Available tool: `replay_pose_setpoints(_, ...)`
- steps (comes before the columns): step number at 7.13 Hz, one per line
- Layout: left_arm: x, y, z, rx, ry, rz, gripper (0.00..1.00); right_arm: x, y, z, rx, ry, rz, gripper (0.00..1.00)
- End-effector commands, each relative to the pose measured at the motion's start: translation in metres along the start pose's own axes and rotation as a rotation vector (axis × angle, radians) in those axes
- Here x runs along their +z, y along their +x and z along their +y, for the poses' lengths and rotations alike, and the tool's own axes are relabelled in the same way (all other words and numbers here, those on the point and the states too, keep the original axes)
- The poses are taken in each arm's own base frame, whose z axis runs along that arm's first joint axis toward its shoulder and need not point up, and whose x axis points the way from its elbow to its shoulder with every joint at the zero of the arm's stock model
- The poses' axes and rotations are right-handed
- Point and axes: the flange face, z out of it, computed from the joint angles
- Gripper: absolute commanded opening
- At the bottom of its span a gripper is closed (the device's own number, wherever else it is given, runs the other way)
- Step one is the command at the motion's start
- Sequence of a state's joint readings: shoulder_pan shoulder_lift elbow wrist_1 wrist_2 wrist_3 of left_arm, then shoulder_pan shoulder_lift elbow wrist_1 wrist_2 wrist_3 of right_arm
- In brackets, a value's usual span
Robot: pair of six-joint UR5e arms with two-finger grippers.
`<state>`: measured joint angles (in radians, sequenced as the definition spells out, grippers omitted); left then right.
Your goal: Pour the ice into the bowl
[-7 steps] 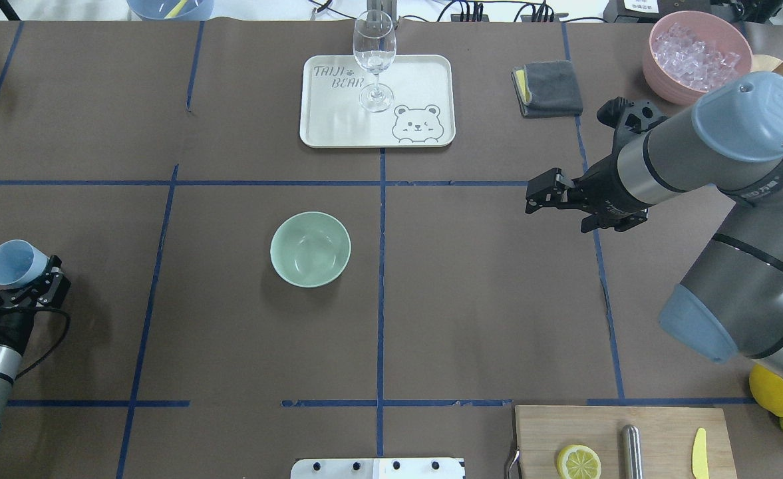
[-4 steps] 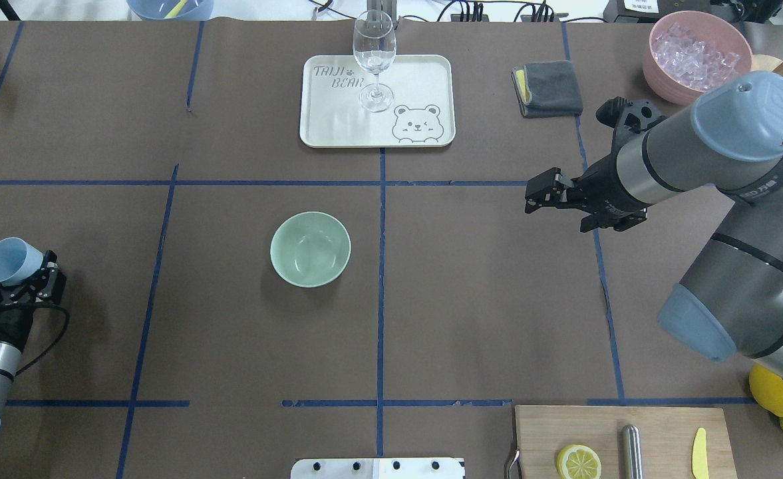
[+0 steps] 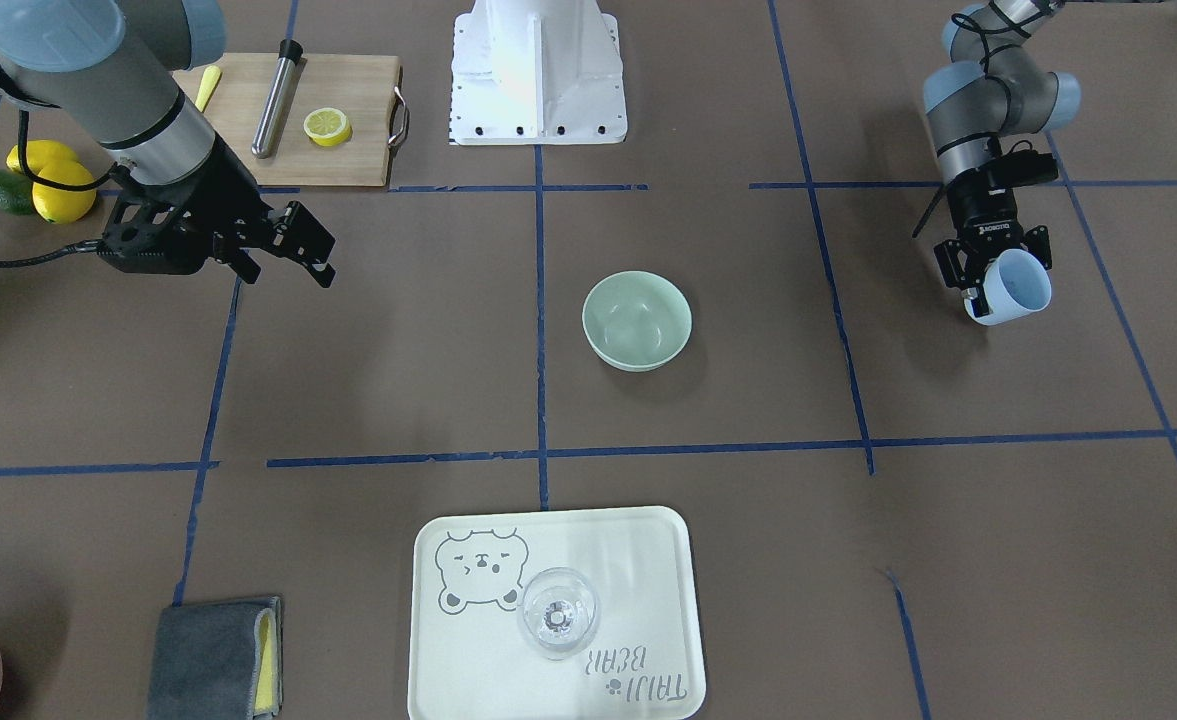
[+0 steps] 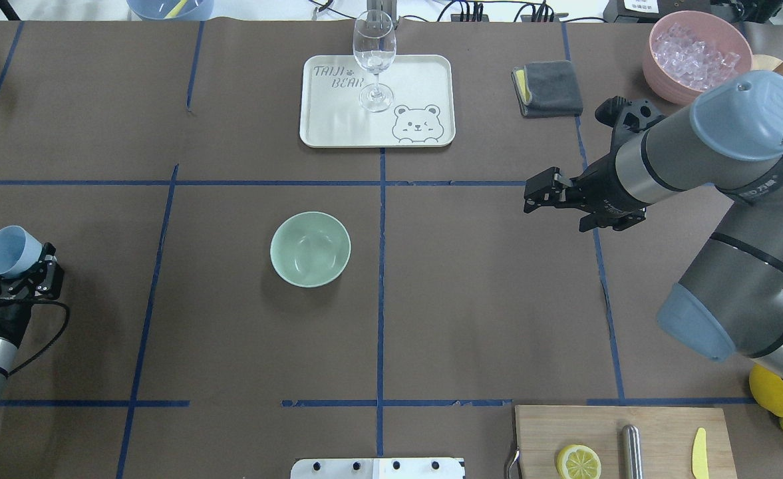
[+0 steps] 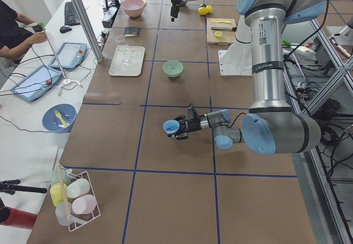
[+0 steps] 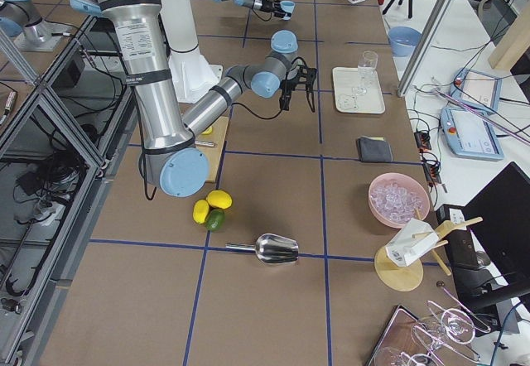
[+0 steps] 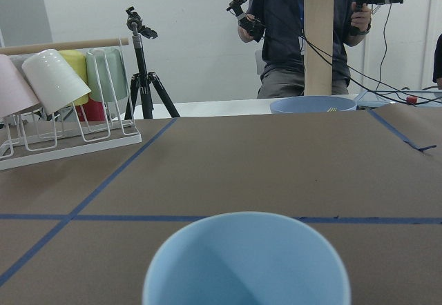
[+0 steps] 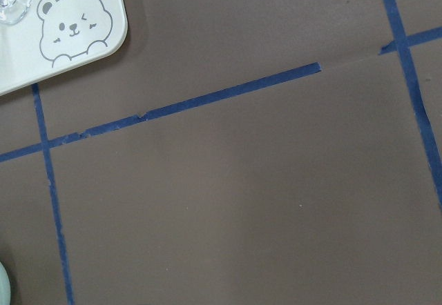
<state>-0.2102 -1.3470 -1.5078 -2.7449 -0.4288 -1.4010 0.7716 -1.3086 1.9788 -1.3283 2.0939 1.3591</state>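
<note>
Moved a touch forward since a second ago, the robot's left hand [image 4: 20, 271] is clamped on the small pale-blue plastic cup [image 4: 10, 251], which is tipped on its side; the right arm has barely stirred.

Overhead, the right hand [image 4: 535, 194] hovers with its fingers apart and nothing between them. It is well apart from the round pale mint-green matte bowl [image 4: 285, 229] near the middle of the brown paper-covered surface [image 4: 484, 299]. The small clear glassy ice cubes [image 4: 694, 52] plainly in sight are heaped in the round pink bowl [image 4: 657, 83] at the far right corner. Faint glints inside the mint bowl are mere reflections. The cream rectangular tray [image 4: 424, 80] reads "TAIJI BEAR" beside a bear drawing and carries a clear stemmed wine glass [image 4: 374, 50].

From the front, the cup's open mouth shows no cubes. The left-side view shows the same grip on the cup. The right-side view adds a shiny steel scoop [image 6: 277, 248] lying on the surface. The left wrist camera sees the blue cup, the surface, a cup rack and a person. The right wrist camera catches the tray's corner and a sliver of mint rim.

As a judgement, the ice is hard, light, slippery and apt to bounce, so it is best carried in a vessel gripped by its wall, never pinched.
</note>
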Motion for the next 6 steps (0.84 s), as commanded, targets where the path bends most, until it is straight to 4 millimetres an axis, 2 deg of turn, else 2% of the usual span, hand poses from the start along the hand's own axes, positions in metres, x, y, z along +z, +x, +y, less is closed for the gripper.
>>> replay_pose_setpoints(1, -0.007, 0.037, -0.029, -0.012, 0.045, 0.118, 0.0, 0.0, 0.0, 0.0, 0.0, 0.0, 0.0, 1.0)
replay_pose_setpoints(2, -0.01, 0.073, -0.039, 0.013, 0.067, 0.159, 0.0, 0.0, 0.001, 0.0, 0.001, 0.0, 0.001, 1.0)
replay_pose_setpoints(3, -0.016, 0.123, -0.06, 0.04, 0.096, 0.196, 0.0, 0.001, 0.002, 0.0, 0.002, -0.001, 0.003, 1.0)
replay_pose_setpoints(4, -0.017, 0.155, -0.068, 0.103, 0.117, 0.214, 0.0, 0.001, 0.003, -0.001, 0.002, 0.0, 0.005, 1.0)
replay_pose_setpoints(5, -0.019, 0.177, -0.074, 0.176, 0.134, 0.223, 0.0, 0.001, 0.005, -0.002, 0.005, 0.002, 0.007, 1.0)
replay_pose_setpoints(6, -0.028, 0.196, -0.089, 0.304, 0.168, 0.233, 0.0, 0.003, 0.009, -0.001, 0.007, -0.002, 0.013, 1.0)
